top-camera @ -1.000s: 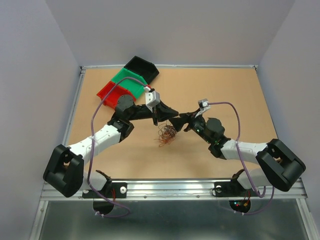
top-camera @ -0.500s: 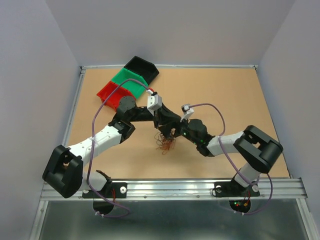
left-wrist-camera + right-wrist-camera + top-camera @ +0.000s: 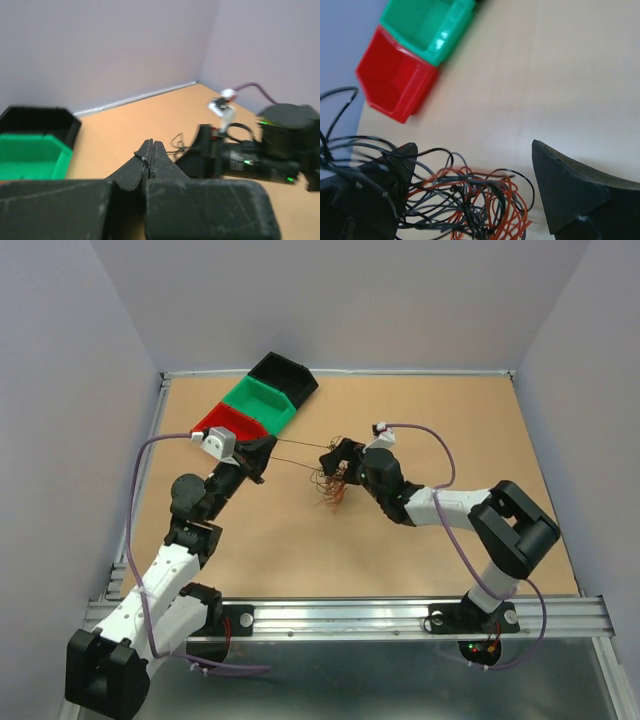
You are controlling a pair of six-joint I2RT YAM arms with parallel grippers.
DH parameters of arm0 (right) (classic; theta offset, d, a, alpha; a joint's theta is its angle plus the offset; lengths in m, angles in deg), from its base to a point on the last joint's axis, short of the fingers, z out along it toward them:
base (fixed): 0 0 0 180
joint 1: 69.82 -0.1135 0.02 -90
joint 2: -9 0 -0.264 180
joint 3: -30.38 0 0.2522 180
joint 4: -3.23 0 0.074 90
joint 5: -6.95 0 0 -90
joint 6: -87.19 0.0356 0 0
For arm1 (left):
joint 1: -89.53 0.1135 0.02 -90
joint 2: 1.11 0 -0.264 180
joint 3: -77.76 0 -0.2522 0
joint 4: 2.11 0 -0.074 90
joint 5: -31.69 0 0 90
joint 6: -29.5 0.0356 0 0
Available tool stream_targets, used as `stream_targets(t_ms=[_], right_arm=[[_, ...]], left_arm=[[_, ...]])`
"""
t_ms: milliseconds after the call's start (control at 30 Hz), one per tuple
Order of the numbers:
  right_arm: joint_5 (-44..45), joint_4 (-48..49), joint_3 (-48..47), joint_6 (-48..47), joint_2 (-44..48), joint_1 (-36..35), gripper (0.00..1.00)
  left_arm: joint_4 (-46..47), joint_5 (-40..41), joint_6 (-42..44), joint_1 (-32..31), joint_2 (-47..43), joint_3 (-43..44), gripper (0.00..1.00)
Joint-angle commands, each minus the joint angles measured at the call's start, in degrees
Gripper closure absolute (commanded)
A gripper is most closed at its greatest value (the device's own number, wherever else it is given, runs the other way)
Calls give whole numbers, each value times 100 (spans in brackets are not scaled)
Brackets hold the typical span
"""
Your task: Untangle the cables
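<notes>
The cables [image 3: 335, 485] are a small tangle of red, orange-brown and dark wires on the table's middle. My left gripper [image 3: 266, 450] is to their left and shut on thin dark wire [image 3: 300, 444], two strands of which run taut from it to the tangle. In the left wrist view the fingers [image 3: 151, 146] are pressed together, with the black wire [image 3: 142, 159] pinched between them. My right gripper [image 3: 337, 453] is open right over the tangle. In the right wrist view its jaws [image 3: 472, 150] stand wide apart around the wires [image 3: 475, 200], some of which drape over the left finger [image 3: 375, 190].
Three small bins stand in a row at the far left: black [image 3: 283, 375], green [image 3: 258, 403] and red [image 3: 222, 423]. The red bin [image 3: 395, 87] and the green bin [image 3: 427, 25] also show in the right wrist view. The right arm [image 3: 260, 155] shows in the left wrist view.
My left arm has pulled back to the left with dark wire in its fingers, drawing it taut. My right gripper has moved onto the tangle, which has shifted slightly away.
</notes>
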Motion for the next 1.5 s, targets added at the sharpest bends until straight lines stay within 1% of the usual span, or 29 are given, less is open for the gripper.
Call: stream_targets(t_ms=[0,100,167,233,400,433,467,500,567,600,633,733,800,833,933,1000,1033,1067,1100,1133,1167,1200,1233,1267,1333,1367,1400,1433,1467], right_arm=[[1628,-1743,510,523,293,608,0],[1786,-1831,730,673,523,785,0],[1961,-1997,774,761,707,847,0],[2050,-2086,809,796,900,926,0],[2339,-2244,897,814,1173,1092,0],[2401,-2714,836,1032,1235,1206,0],[2550,-2963,801,1208,1435,1355,0],[2603,-3035,974,1314,1637,1626,0],[2709,-3027,1212,1543,2024,1804,0],[2909,-3035,1309,1604,2392,1875,0],[3042,-3035,1449,1640,2526,1884,0],[3254,-3035,1573,1719,2904,1902,0],[3202,-3027,1591,1780,2975,1902,1],[3167,-3027,1565,1790,2975,1902,3],[3000,-3027,1486,1615,2923,1902,4],[2702,-2939,1433,1431,2923,1902,4],[2457,-2817,1433,855,2940,1902,3],[1576,-2224,1468,397,3019,1893,2],[984,-1800,1738,-25,3089,1901,2],[351,-682,1976,-560,3194,1902,2],[-734,-80,2222,-679,3282,1902,2],[-1180,509,2694,-732,3353,1893,2],[-1437,968,2760,-759,3327,1893,2],[-1787,1190,2699,-846,3301,1884,2],[-2394,1131,2472,-1065,3126,1814,2],[-2397,1139,2427,-1119,3081,1770,2],[-2528,1157,2392,-1198,3046,1700,3],[-2564,1166,2330,-1468,2985,1465,3],[-2555,1166,2217,-1636,2958,1314,3]], left_arm=[[1423,1583,-592,471,274,467,100],[1535,1626,-584,603,346,425,100],[1667,1967,-532,682,293,346,100],[1781,2092,-558,884,258,275,100],[1834,2049,-742,1201,407,283,100],[1843,2075,-751,1228,485,292,100],[1843,2092,-760,1324,538,301,100],[1808,2101,-830,1394,609,327,100],[1729,1944,-988,1561,863,450,100],[1711,1856,-1075,1745,1082,485,100],[1711,1760,-1276,1842,1197,555,100],[1938,1486,-1384,2107,1522,556,100],[2088,1477,-1349,2116,1567,486,100],[2368,1321,-1349,2116,1559,381,100],[2791,925,-1436,2107,1576,275,100],[2932,381,-1515,2098,1620,292,100],[3046,187,-1542,2098,1698,336,100],[3082,-154,-1568,2089,1734,371,100],[3143,-314,-1603,2072,1778,398,100],[3240,-612,-1630,2011,1865,441,100],[3275,-728,-1630,1958,1901,459,100],[3337,-833,-1621,1949,1927,485,100],[3355,-930,-1534,1931,1971,503,100],[3364,-1148,-1481,1722,1972,529,100],[3355,-1439,-1297,1397,1937,608,100],[3337,-1519,-1244,1395,1893,626,100],[3311,-1607,-1165,1221,1840,644,100],[3163,-1669,-1068,1123,1700,705,100],[3014,-1774,-789,1027,1629,766,100]])
